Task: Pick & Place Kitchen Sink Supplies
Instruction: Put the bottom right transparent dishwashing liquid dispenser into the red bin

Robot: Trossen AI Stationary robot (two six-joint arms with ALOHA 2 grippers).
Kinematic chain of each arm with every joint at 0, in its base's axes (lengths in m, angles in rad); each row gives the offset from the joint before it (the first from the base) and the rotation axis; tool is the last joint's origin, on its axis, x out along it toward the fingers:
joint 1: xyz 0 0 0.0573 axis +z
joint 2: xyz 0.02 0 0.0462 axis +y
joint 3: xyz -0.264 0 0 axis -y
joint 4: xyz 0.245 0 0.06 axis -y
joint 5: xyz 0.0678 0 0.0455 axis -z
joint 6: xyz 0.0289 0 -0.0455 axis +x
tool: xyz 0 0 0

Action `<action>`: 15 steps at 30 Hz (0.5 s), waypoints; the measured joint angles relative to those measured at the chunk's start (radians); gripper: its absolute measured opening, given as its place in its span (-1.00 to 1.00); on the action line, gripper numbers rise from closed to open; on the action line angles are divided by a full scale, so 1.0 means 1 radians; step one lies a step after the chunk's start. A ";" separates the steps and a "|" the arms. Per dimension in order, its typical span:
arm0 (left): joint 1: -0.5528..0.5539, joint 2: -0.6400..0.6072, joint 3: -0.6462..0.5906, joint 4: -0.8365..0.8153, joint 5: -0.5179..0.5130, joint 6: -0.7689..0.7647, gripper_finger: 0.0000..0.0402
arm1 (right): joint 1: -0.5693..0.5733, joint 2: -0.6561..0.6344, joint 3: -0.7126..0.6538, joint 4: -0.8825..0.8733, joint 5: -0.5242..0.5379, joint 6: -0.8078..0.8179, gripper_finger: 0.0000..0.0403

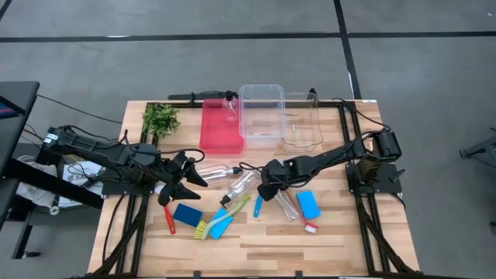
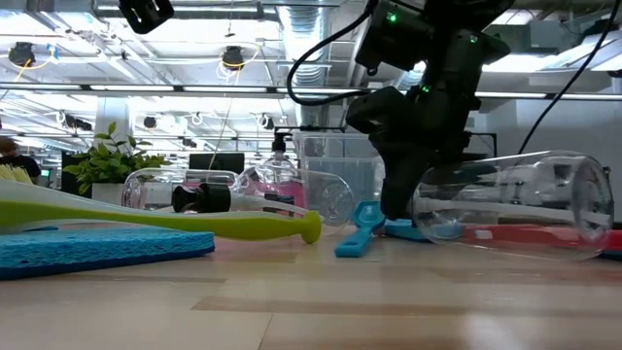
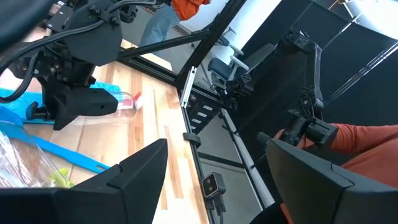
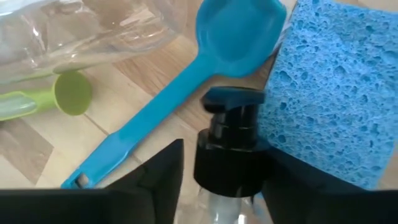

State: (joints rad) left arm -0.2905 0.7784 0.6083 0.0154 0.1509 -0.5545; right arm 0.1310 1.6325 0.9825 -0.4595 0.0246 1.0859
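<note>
1. Black pump cap of a clear bottle sits right at the right wrist camera, flanked on both sides by the right pincer fingers, which are part-closed around its neck; whether they already press on it I cannot tell.
2. Just beside that cap lie a blue brush and a blue sponge, with a yellow-green brush close by, all flat on the wooden counter.
3. Left pincer hangs spread wide and empty above the counter's left part, near another clear bottle; a second blue sponge and a red brush lie below it.
4. Judged step: grasping the bottle by its neck, with the pick under way and placing not begun.
5. Next move likely calls for a firm close below the pump head, then a straight lift so the bottle clears the brush and sponge beside it.
6. Red tray and clear bins wait at the counter's far edge, the probable drop zone.
</note>
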 joint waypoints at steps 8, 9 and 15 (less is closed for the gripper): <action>0.000 0.000 0.000 0.000 0.001 0.003 0.38 | 0.000 0.000 0.000 0.000 -0.007 0.000 -0.38; 0.000 0.000 0.000 0.000 0.001 0.003 0.38 | 0.000 0.000 0.000 0.000 -0.010 0.002 -0.37; 0.000 0.000 0.000 0.000 0.001 0.003 0.38 | 0.000 0.000 0.003 -0.004 -0.053 0.014 -0.15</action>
State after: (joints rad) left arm -0.2905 0.7784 0.6083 0.0154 0.1520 -0.5510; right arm 0.1311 1.6329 0.9858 -0.4637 -0.0287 1.0999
